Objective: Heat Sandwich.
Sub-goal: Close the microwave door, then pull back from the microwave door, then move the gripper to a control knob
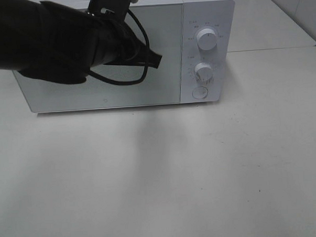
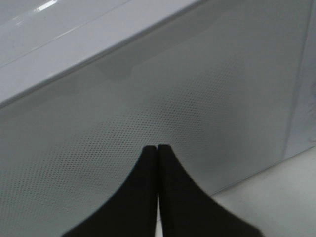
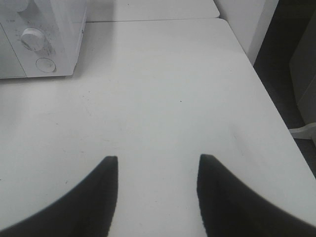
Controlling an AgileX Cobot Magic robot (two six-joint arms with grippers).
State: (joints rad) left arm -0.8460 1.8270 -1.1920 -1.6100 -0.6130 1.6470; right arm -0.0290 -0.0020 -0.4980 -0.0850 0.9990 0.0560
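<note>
- Plainly, the sandwich shows in none of the three views; it may sit inside the microwave point(image 1: 208, 11), but the meshed door point(image 1: 162, 89) is too dim to see through, so I cannot tell.
- That door looks closed, flush with the control panel, where two dials point(image 1: 206, 39) stand above a round button point(image 1: 199, 92).
- The left gripper point(image 2: 157, 146) has its fingers pressed together with nothing between them. Its tips sit close to the door glass, near the edge next to the panel. Whether they touch it is unclear.
- The right gripper point(image 3: 158, 158) hangs with its fingers spread and empty over the bare white table point(image 1: 161, 181), well apart from the microwave.
- Judged from the task, the sandwich should be light and soft: bread dents under a firm pinch, and a loose filling layer can slide out if the slices tilt.
- A sensible hold would span two opposite crust edges, where the bread is firmest, squeezing just enough to keep the layers together and carrying it level.
- After heating it may be limper and more fragile, so an even gentler close seems wise.
</note>
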